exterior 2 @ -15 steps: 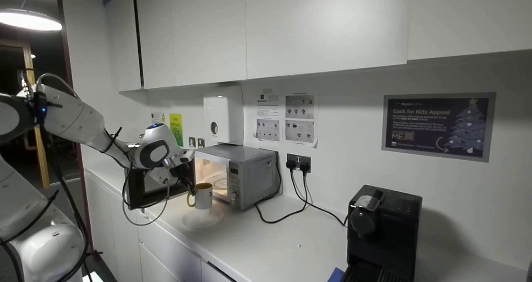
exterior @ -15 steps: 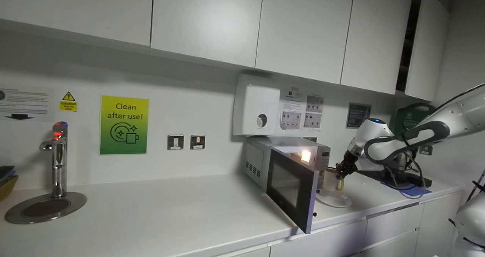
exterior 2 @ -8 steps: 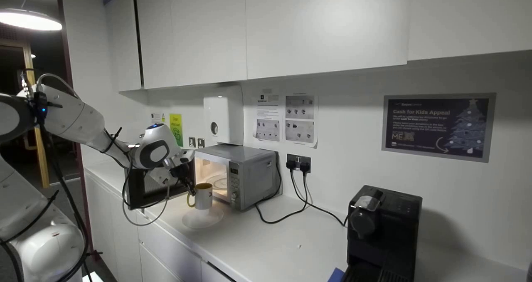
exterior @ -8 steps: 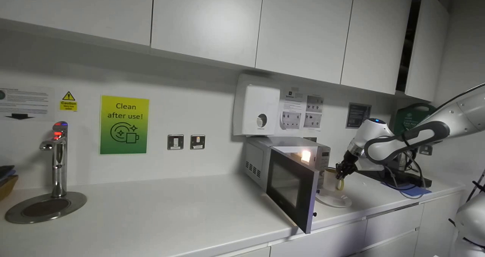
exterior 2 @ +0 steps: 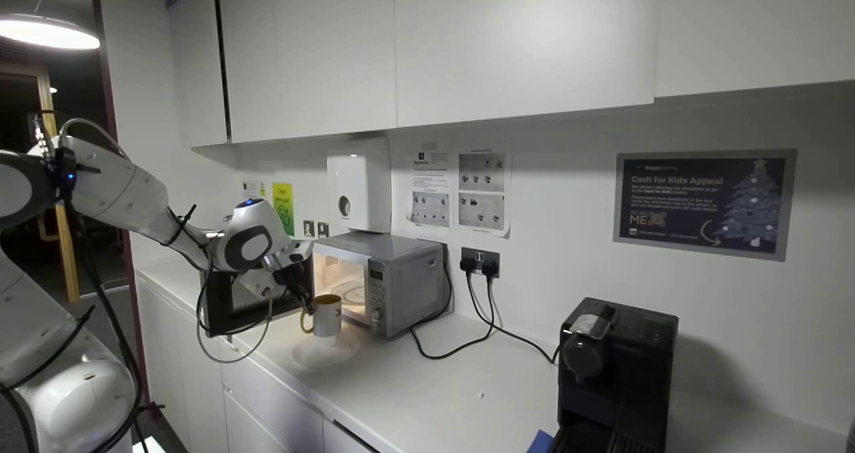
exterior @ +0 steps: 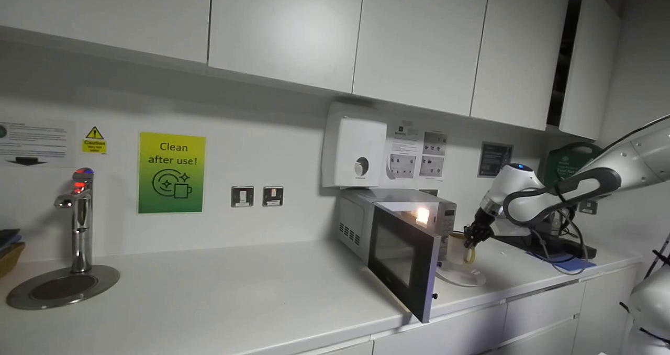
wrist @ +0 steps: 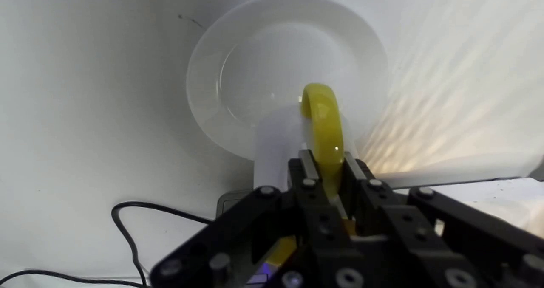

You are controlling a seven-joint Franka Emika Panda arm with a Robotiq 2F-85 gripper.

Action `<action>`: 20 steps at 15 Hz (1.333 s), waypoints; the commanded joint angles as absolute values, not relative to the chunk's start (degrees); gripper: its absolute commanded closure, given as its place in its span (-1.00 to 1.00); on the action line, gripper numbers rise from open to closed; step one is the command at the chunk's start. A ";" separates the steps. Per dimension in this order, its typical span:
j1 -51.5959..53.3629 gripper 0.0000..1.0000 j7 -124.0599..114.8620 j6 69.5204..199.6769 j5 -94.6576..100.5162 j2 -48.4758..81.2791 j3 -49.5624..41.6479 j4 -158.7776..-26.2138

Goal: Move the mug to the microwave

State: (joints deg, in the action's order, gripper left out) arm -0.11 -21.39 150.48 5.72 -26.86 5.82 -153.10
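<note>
The mug (exterior 2: 327,319) is white with a yellow inside and a yellow handle; it also shows in an exterior view (exterior: 456,251). It is upright over the white plate (exterior 2: 324,356); I cannot tell whether its base touches the plate. My gripper (exterior 2: 308,304) reaches down to it from the arm's side. In the wrist view the yellow handle (wrist: 326,128) lies between the two pads of the gripper (wrist: 327,159), close against both. The mug's body is partly hidden behind the fingers there. The silver microwave (exterior 2: 417,282) stands beside the mug, lit inside, its door (exterior: 400,258) open.
The open door juts out past the counter's front edge. A black coffee machine (exterior 2: 618,366) stands further along the counter. Black power cables (exterior 2: 491,319) run along the wall. A white dispenser (exterior: 355,145) hangs above the microwave. A tap (exterior: 82,224) stands at the far end.
</note>
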 commanded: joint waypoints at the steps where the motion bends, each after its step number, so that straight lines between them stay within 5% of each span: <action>1: -1.62 0.91 -21.07 150.55 5.38 -26.07 7.59 -152.19; 20: -1.50 0.91 -21.70 157.44 8.62 -12.35 11.00 -142.41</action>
